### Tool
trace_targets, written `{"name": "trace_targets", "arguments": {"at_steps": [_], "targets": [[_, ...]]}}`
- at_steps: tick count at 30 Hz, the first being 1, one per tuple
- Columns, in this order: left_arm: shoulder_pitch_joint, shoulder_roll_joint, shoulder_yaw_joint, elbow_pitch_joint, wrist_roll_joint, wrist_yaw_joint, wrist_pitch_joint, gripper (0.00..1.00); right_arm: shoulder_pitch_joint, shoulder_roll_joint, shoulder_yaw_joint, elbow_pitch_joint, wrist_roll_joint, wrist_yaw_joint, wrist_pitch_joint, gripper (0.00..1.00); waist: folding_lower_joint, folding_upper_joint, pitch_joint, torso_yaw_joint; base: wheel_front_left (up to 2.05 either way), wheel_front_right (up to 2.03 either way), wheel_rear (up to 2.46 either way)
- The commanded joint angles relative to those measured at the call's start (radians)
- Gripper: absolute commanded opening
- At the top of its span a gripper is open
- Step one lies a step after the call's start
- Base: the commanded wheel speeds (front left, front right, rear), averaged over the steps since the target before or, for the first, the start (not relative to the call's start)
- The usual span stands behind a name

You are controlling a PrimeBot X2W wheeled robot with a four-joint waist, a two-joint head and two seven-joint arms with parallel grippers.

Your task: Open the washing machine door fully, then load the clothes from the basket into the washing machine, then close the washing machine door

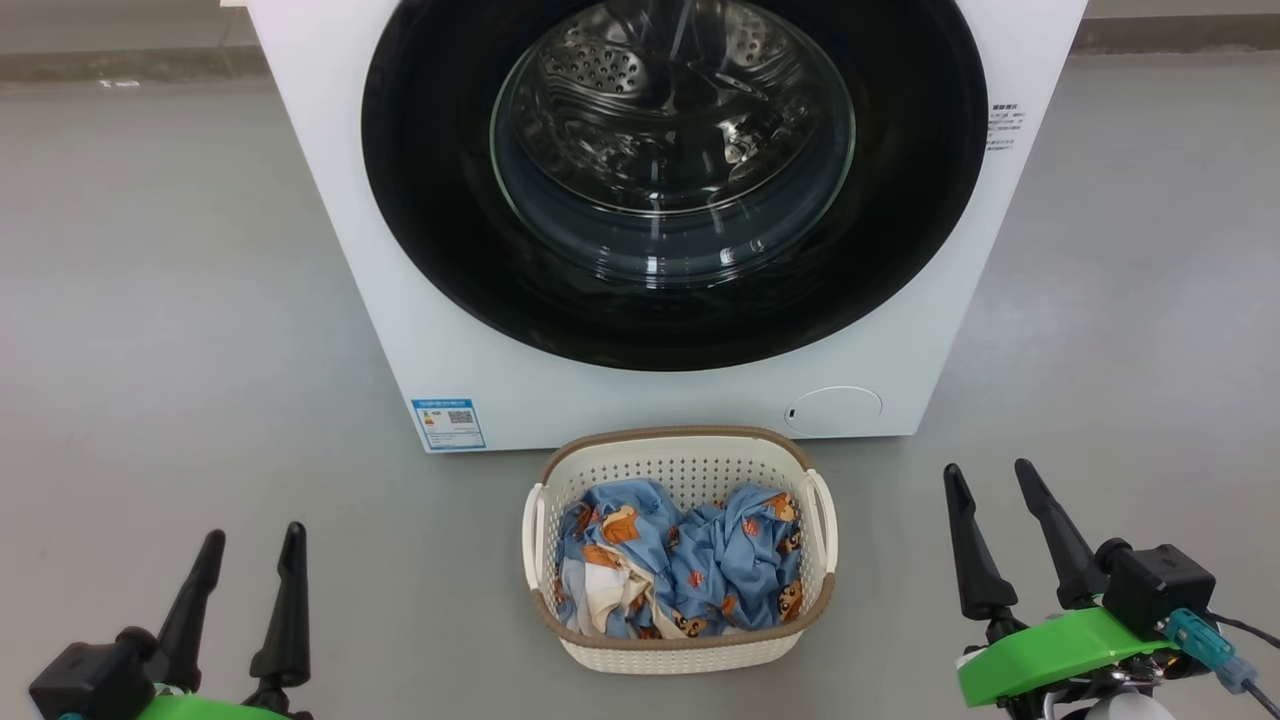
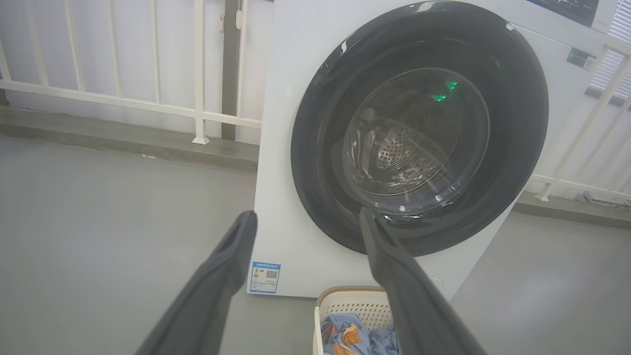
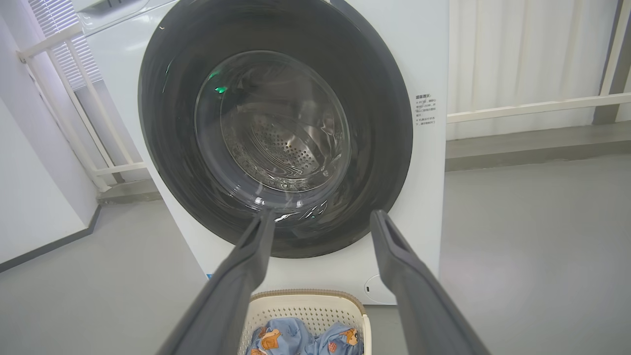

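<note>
Door [image 1: 672, 150] is seen shut, flush w/ the washing machine [image 1: 350, 250] front; nothing's been loaded yet. L gripper [image 1: 255, 530] & R gripper [image 1: 986, 466] are held wide open, empty, well apart from it. Risks: no handle can be made out on the glossy black rim, so fingers could be slid off; the basket [image 1: 680, 455], set just in front, could be knocked on the reach. Clothes [image 1: 680, 570]: crumpled blue bear-print bundle, left lying in the basket.

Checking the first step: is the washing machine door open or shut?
Shut: the washing machine door sits flush on the washing machine, no gap around its black rim.
</note>
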Motion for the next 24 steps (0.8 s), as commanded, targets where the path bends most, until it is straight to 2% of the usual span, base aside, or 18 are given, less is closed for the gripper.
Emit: {"name": "trace_targets", "arguments": {"at_steps": [1,14,24], "targets": [[-0.039,0.028,0.037,-0.027,0.000,0.001,-0.011,1.00,-0.031,-0.011,0.015,-0.021,-0.009,0.006,-0.012,1.00,0.0000,0.0000,0.001,0.000,0.00,0.00,0.00],[-0.043,0.033,0.038,-0.035,0.005,0.001,-0.011,1.00,-0.036,-0.011,0.012,-0.018,-0.006,0.006,-0.012,1.00,0.0000,0.0000,0.001,-0.002,0.04,0.04,-0.08],[-0.042,0.036,0.048,-0.039,0.009,0.001,-0.011,1.00,-0.036,-0.011,0.006,-0.021,-0.003,0.006,-0.012,1.00,0.0000,0.0000,0.006,-0.001,0.69,0.69,-1.38]]}}
